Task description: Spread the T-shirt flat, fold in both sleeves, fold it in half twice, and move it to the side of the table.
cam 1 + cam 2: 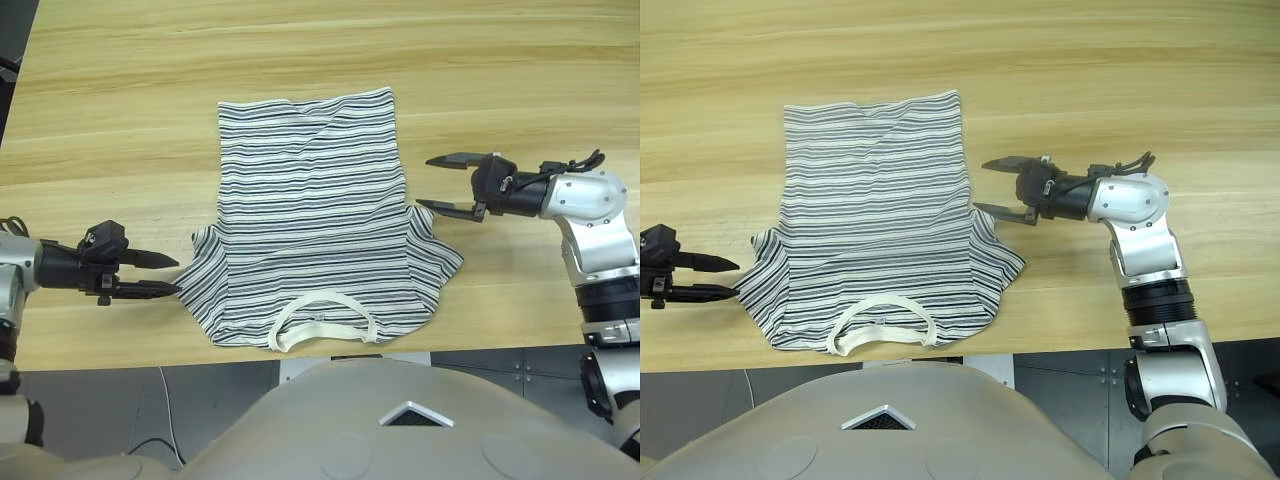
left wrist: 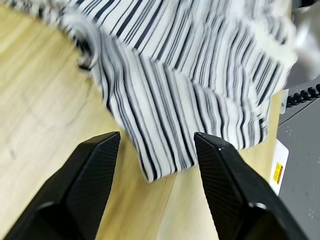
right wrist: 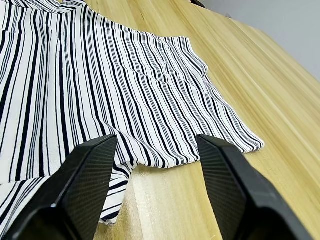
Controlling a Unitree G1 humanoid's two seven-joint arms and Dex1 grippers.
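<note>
**Sleeve Fold: Grippers Staged at Both Sleeves**

The T-shirt lies spread on the bench, collar nearest the robot and hem farthest. It looks mostly flat, with shallow wrinkles across the body.

The left gripper sits just beside the left sleeve, jaws about half open and empty. The right gripper sits just beside the shirt's right edge, above the right sleeve, jaws wide and empty.

Judged step: spreading is about done and the sleeve fold is in hand. The next move calls for each gripper to close on its sleeve edge, lift it slightly and carry it inward over the body without dragging the lower layer.

Whether either fingertip touches cloth cannot be told. Both sleeves look bunched, so their true outline is unclear.
</note>
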